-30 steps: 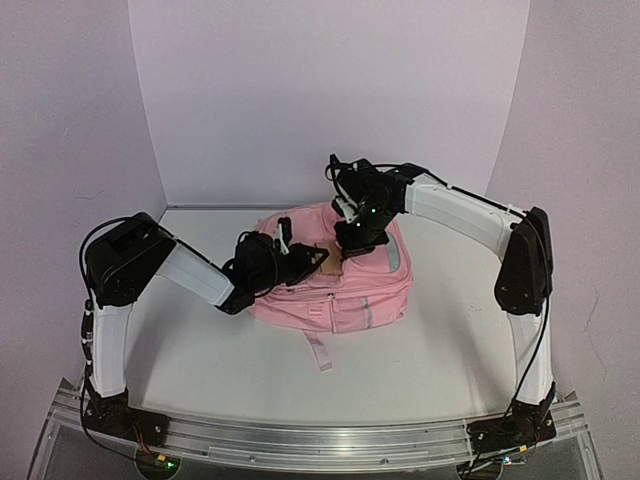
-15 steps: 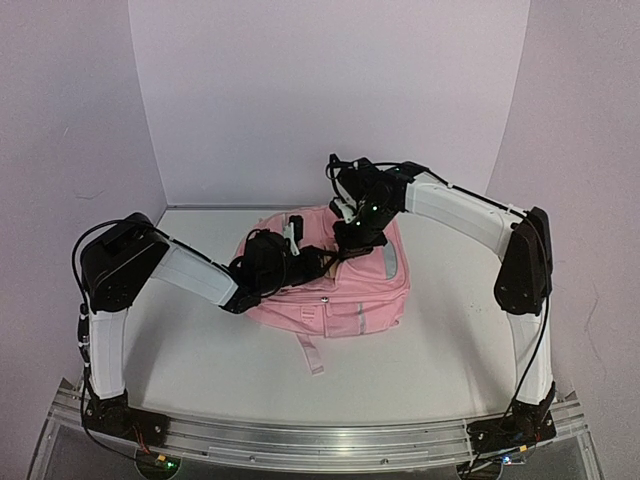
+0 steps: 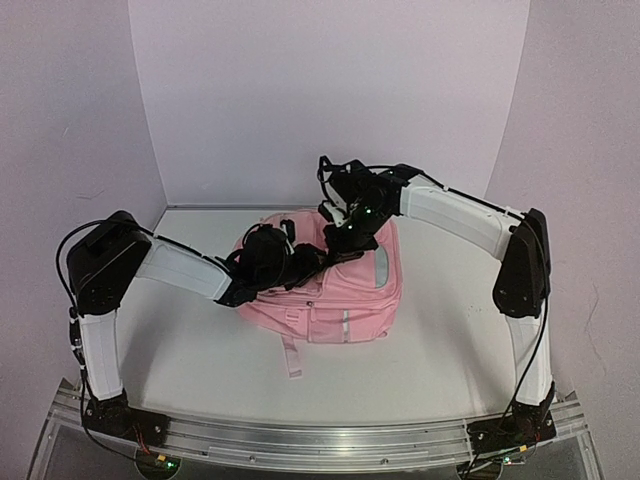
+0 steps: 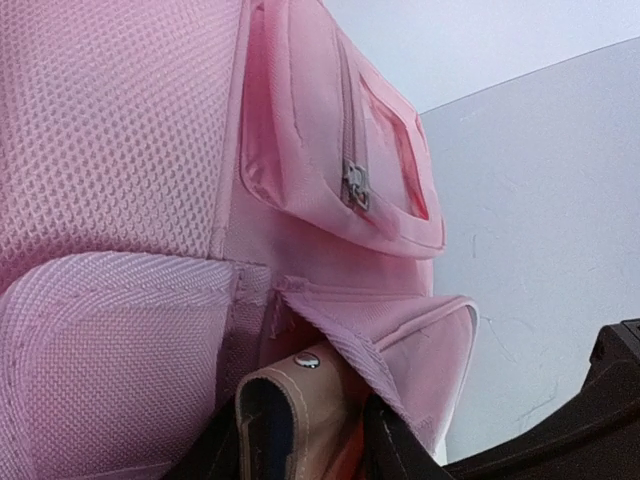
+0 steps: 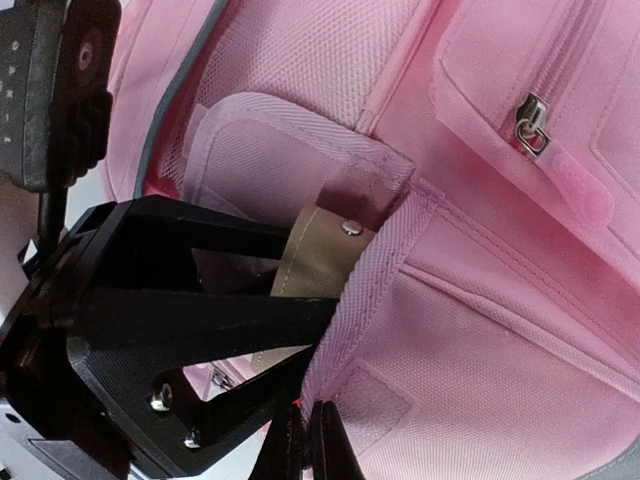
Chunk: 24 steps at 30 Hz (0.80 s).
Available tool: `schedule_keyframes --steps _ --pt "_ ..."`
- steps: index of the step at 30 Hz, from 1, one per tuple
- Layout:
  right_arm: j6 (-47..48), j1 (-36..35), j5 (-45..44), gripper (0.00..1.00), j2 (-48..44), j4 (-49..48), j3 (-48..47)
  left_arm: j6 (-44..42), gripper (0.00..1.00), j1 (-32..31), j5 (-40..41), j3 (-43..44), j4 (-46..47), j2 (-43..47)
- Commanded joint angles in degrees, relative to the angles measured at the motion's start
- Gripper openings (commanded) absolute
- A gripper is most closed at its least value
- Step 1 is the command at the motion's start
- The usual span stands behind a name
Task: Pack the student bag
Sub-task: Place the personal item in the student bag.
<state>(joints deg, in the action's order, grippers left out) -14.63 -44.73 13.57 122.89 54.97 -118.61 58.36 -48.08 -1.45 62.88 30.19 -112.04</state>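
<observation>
left pincer (image 3: 310, 262) spread, jaws parted either side of a tan case (image 4: 300, 405) with a snap stud, half tucked into a pocket (image 5: 270, 140) of the backpack (image 3: 345, 295). pink backpack at mid worktop (image 3: 450, 340), nearer the far edge, between both arms. right pincer (image 5: 308, 440) closed tight, pinching the pocket's rim.

Top cam fixed, high up on the near side, looking down and forward across the whole desk (image 3: 440, 350). Both wrist cams sit right up against the student bag (image 3: 345, 295), from opposite sides. All share its open pocket (image 5: 375, 255).
</observation>
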Motion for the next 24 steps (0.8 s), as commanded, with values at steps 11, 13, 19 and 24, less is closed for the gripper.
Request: schedule_keyframes --steps 11,13,19,24 --pt "-0.35 -2.05 6.71 0.00 -2.96 -4.25 2.03 -2.56 0.32 -0.58 13.06 1.21 -23.69 8.57" --pt "-0.31 -2.08 7.07 0.00 -3.01 -4.46 2.44 -3.07 0.36 -0.60 12.21 1.22 -23.04 8.50" --pt "-0.16 -2.04 7.06 0.00 -3.36 -4.68 3.22 -3.17 0.47 -0.57 11.25 -2.26 -18.06 10.53" --pt "-0.13 -1.93 7.06 0.00 -3.64 -4.86 3.64 -3.58 0.49 -0.58 11.64 -4.33 -17.08 12.87"
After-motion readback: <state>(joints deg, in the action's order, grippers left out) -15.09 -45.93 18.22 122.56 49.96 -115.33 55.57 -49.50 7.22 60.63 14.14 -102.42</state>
